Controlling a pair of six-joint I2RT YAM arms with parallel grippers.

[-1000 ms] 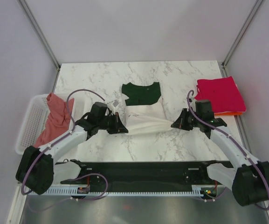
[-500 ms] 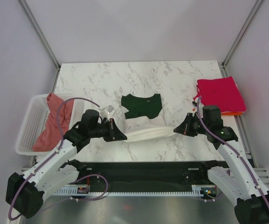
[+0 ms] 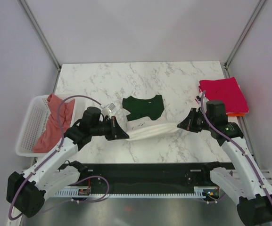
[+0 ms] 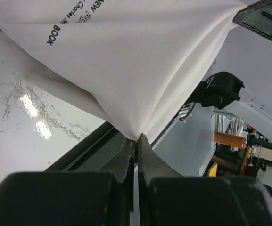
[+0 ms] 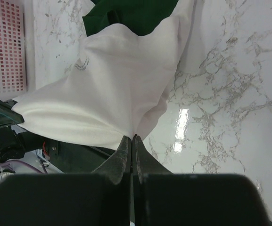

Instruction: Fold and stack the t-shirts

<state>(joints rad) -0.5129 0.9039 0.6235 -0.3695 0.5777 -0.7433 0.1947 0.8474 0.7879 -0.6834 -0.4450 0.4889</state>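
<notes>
Cream tee point(image 3: 147, 131) higher; basket point(image 3: 26, 134): pink tee point(image 3: 55, 120), probably.

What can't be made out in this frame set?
- Top view: orange tee, only a sliver shows under the magenta tee.
- Left wrist: print on the cream tee, cut off by the top edge.
- Top view: pink tee, bunched in the basket, shape unreadable.

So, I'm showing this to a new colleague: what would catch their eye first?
The cream t-shirt, stretched taut mid-table between the left gripper and right gripper, both shut on it. Then the magenta t-shirt folded at the right edge over an orange one, and the salmon-pink t-shirt draped in the white basket on the left.
</notes>
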